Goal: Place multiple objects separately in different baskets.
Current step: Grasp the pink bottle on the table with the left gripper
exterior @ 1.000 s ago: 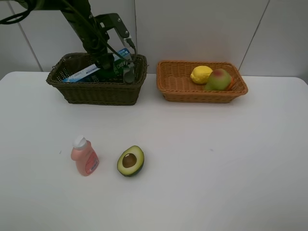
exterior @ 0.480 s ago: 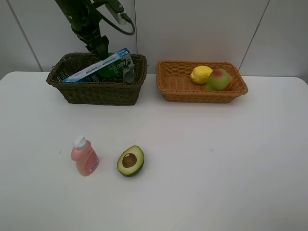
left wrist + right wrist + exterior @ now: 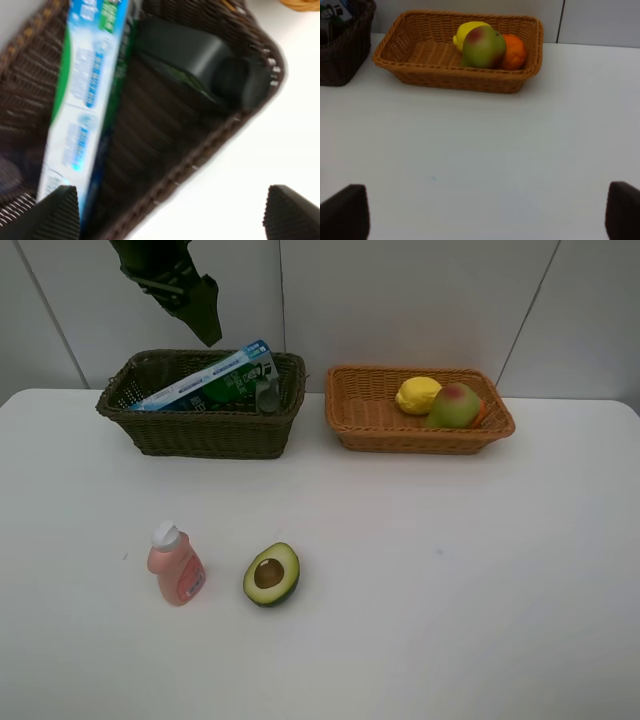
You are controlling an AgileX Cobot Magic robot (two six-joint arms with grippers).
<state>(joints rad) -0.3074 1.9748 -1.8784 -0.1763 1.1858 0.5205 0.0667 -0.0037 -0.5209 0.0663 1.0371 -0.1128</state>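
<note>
Blue-green toothpaste box lies inside dark wicker basket, directly below left tool and apart from it. Box's long axis runs along the basket's length, tilted, one end raised above the rim. Dark bottle lies beside it in the same basket. Left tool spread wide, empty. Right tool spread wide too, empty, over tabletop.

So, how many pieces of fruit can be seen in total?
4. The lemon, the green-red pear and the orange lie in the light orange-tan basket; the halved avocado lies on the table, beside the pink pump bottle. The dark basket may hide more.
</note>
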